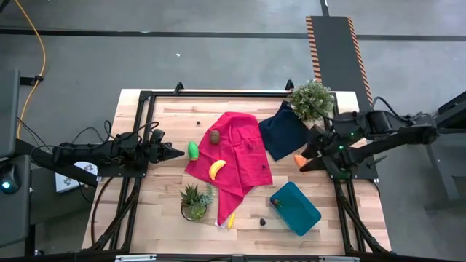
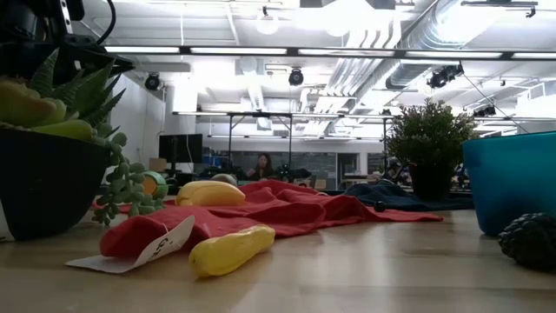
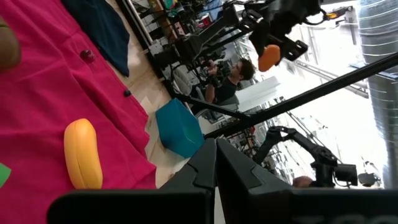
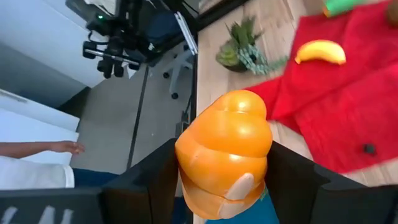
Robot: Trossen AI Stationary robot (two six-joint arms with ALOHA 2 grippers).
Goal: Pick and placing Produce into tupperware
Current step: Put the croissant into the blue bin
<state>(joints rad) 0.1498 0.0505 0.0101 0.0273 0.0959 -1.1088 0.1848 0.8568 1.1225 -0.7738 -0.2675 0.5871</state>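
My right gripper (image 1: pixel 304 161) hangs above the table's right side, shut on an orange piece (image 4: pixel 224 149), also seen as the orange piece (image 3: pixel 268 57) in the left wrist view. The teal tupperware (image 1: pixel 295 208) stands near the front right. On the red cloth (image 1: pixel 237 156) lie a banana (image 1: pixel 216 169) and a brown piece (image 1: pixel 215 136). A green piece (image 1: pixel 193 151) lies at the cloth's left edge. A yellow squash-like piece lies near the front edge. My left gripper (image 1: pixel 178 153) is shut, level, just left of the green piece. My right gripper pinches the orange piece by its two opposite sides (image 4: pixel 186 152) between its two fingers. The fingers come from the table's right side, slanting down. The piece is lifted clear of the table.
A potted plant (image 1: pixel 312 100) stands at the far right by a navy cloth (image 1: pixel 282 131); another plant (image 1: pixel 194 200) stands at the front left. A small dark thing (image 1: pixel 262 219) lies beside the tub. A person's arm (image 4: pixel 37 149) shows beyond the table.
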